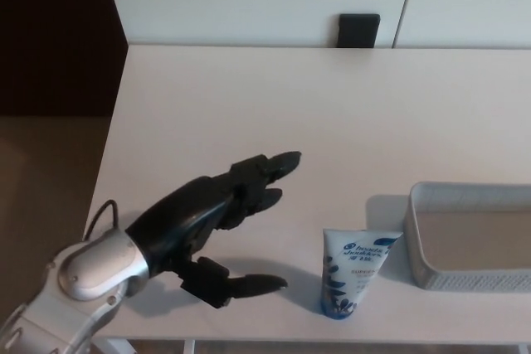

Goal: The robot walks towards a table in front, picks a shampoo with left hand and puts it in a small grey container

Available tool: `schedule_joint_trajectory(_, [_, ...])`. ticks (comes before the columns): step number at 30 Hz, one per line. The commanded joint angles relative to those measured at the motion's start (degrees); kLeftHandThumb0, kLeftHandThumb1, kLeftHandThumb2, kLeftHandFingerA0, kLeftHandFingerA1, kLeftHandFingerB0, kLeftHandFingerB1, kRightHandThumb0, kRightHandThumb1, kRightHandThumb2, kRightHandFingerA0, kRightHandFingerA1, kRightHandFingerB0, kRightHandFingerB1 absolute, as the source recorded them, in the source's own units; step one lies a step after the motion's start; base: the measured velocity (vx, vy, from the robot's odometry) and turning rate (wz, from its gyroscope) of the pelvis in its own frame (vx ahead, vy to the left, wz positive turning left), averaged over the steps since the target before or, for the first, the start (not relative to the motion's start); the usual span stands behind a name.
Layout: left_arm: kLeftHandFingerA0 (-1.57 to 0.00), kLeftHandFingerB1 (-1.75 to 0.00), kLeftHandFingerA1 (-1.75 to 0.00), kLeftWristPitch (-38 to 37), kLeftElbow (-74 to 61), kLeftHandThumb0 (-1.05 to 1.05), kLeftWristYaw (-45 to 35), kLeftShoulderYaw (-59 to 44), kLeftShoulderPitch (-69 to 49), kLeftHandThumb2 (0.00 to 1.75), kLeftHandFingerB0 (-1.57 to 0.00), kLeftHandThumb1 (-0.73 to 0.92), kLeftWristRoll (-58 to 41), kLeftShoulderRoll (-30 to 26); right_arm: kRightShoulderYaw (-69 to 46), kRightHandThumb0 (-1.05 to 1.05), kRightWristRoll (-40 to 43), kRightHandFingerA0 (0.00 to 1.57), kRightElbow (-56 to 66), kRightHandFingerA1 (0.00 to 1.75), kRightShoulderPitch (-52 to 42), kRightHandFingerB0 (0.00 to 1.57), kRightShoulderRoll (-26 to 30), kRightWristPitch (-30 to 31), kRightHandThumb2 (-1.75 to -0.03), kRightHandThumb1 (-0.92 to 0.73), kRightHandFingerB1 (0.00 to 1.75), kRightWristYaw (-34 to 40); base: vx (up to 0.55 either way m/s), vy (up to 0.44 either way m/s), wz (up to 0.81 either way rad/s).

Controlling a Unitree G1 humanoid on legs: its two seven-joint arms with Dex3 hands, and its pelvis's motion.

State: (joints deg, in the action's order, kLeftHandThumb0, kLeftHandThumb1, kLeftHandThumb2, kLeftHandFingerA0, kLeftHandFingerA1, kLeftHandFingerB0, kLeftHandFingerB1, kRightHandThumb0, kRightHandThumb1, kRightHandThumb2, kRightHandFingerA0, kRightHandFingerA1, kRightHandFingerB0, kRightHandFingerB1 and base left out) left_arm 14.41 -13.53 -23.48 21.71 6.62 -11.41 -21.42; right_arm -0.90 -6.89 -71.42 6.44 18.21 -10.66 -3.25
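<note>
The left hand (220, 225) was found spread wide, holding nothing. The shampoo tube (352, 272) was observed upright beside the grey container (423, 264).

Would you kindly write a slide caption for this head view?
Open left hand hovers near the upright shampoo tube beside the grey container on the table.
</note>
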Motion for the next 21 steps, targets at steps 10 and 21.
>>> schedule_joint_trajectory(10, [0.00,0.00,-0.18,1.25,1.67,-0.71,-1.94,2.34,-2.31,0.76,0.00,0.41,3.48,3.07,0.37,-0.29,-0.33,0.65,0.29,0.43,0.66,0.48,-0.19,-0.40,-0.58,-0.61,0.37,-0.26,0.00,0.000,0.00])
schedule_joint_trajectory(21, [0.00,0.00,-0.16,1.07,3.44,-0.71,-1.98,3.76,-2.84,0.76,0.00,0.41,5.44,5.29,0.54,-0.29,-0.15,0.66,0.94,0.43,1.06,0.46,-0.53,-0.13,-0.58,-0.62,0.36,-0.41,0.00,0.000,0.00])
